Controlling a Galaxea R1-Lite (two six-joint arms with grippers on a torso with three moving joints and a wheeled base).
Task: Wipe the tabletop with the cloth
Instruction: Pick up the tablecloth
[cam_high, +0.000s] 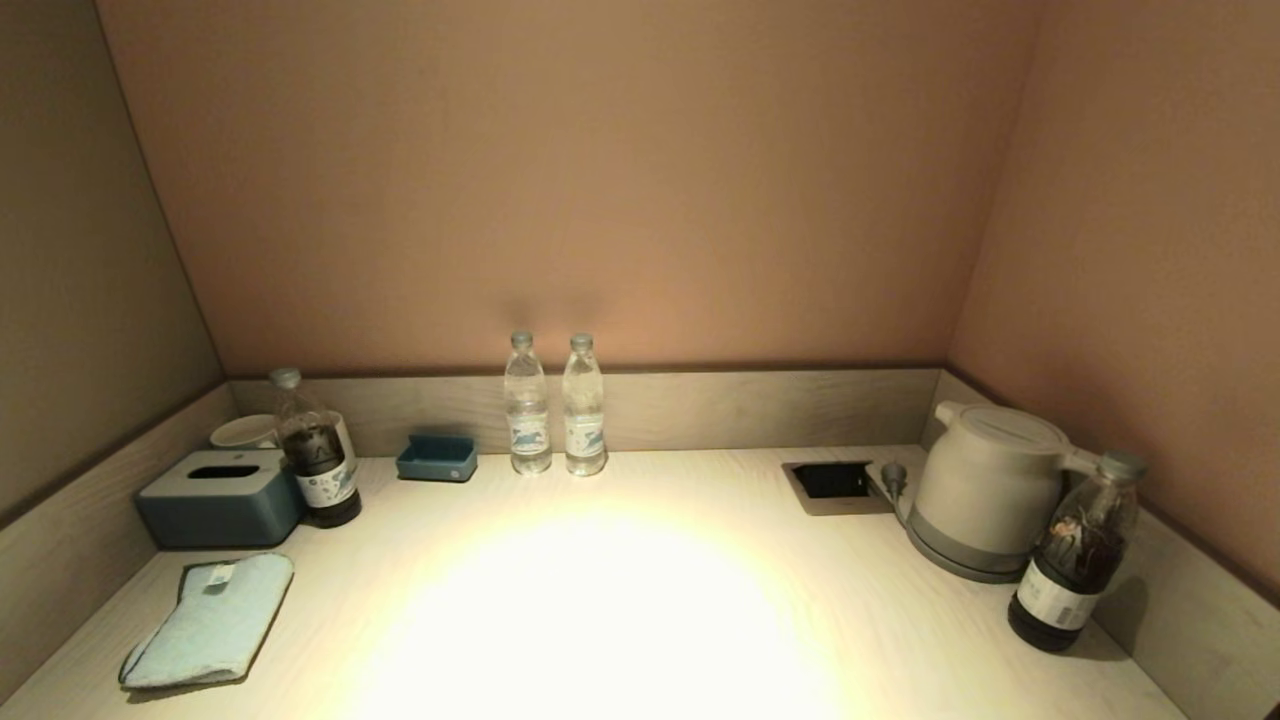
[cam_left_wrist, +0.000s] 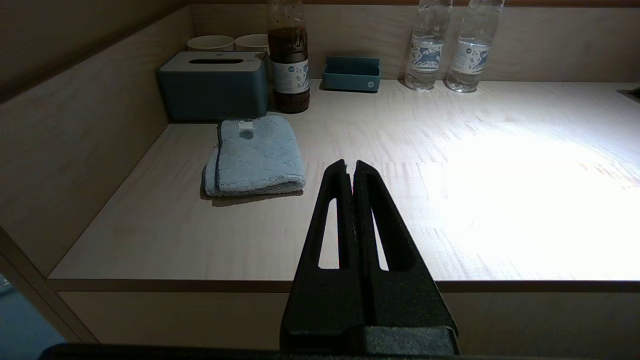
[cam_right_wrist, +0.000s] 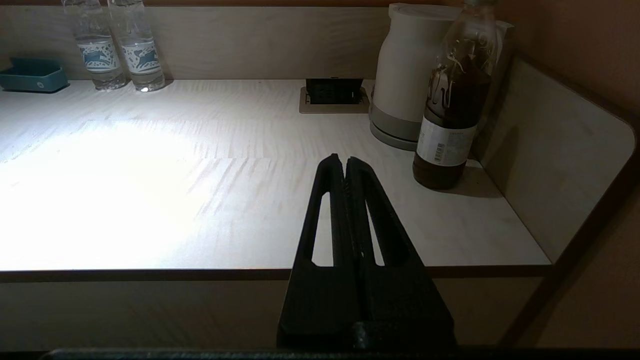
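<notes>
The light-blue cloth (cam_high: 212, 620) lies folded on the near left of the pale tabletop (cam_high: 620, 600), white tag at its far end. It also shows in the left wrist view (cam_left_wrist: 255, 156). My left gripper (cam_left_wrist: 350, 167) is shut and empty, held off the table's front edge, to the right of the cloth and nearer than it. My right gripper (cam_right_wrist: 340, 161) is shut and empty, off the front edge near the right side. Neither gripper shows in the head view.
A dark blue-grey tissue box (cam_high: 220, 497) and a dark bottle (cam_high: 318, 452) stand just behind the cloth. A blue tray (cam_high: 437, 457) and two water bottles (cam_high: 555, 405) line the back rim. A socket recess (cam_high: 835, 483), white kettle (cam_high: 985, 492) and another dark bottle (cam_high: 1075, 555) fill the right.
</notes>
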